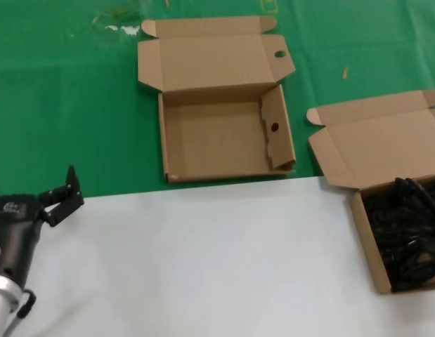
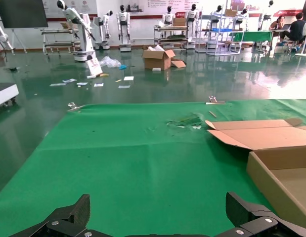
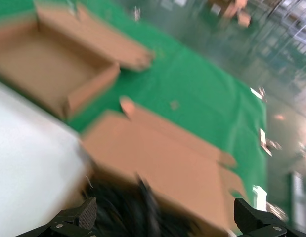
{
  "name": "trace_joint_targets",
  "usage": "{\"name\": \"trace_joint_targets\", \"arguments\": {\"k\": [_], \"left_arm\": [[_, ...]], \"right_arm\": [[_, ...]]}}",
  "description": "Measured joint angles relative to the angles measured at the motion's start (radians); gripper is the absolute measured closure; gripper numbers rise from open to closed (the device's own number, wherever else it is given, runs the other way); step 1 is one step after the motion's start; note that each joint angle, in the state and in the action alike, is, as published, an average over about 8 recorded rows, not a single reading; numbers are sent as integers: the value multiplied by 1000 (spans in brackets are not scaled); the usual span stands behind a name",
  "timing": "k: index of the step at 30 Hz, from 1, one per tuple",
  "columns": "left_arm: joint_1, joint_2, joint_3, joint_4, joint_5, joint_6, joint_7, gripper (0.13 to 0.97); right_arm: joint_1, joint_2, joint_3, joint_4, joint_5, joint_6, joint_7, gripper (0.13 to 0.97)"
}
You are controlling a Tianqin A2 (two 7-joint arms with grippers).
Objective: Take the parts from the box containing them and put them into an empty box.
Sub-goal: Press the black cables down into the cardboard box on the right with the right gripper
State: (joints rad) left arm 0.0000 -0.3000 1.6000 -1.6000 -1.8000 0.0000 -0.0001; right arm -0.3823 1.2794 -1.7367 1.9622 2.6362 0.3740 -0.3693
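The empty box (image 1: 217,144) lies open on the green cloth at the middle back, with a round hole in its lid flap and another in its side panel. At the far right stands the box containing the parts (image 1: 367,239), plain lid folded back, with the black cables (image 1: 407,232) tangled inside. My left gripper (image 1: 67,196) hovers open at the near left, holding nothing; its wrist view shows the fingers (image 2: 83,210) spread over bare cloth, with the empty box (image 2: 279,170) off to one side. My right gripper (image 3: 167,215) is open just above the cables (image 3: 118,210); it is out of the head view.
A green cloth (image 1: 76,105) covers the far half of the table, and a white surface (image 1: 203,260) covers the near half. Small scraps lie on the cloth near the back edge (image 1: 122,28). Beyond the table is an open hall floor with other robots and shelves.
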Motion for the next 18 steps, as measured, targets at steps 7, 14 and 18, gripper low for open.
{"name": "trace_joint_targets", "arguments": {"k": [7,14,18], "left_arm": [[0,0,0,0,0,0,0,132],[0,0,0,0,0,0,0,132],[0,0,0,0,0,0,0,132]], "right_arm": [[-118,210,31,-42,90,76,-7,129],[-103,278,-12,-126,112,53,17,130],[-81,286,-32,-149,115,9,31,130]]}}
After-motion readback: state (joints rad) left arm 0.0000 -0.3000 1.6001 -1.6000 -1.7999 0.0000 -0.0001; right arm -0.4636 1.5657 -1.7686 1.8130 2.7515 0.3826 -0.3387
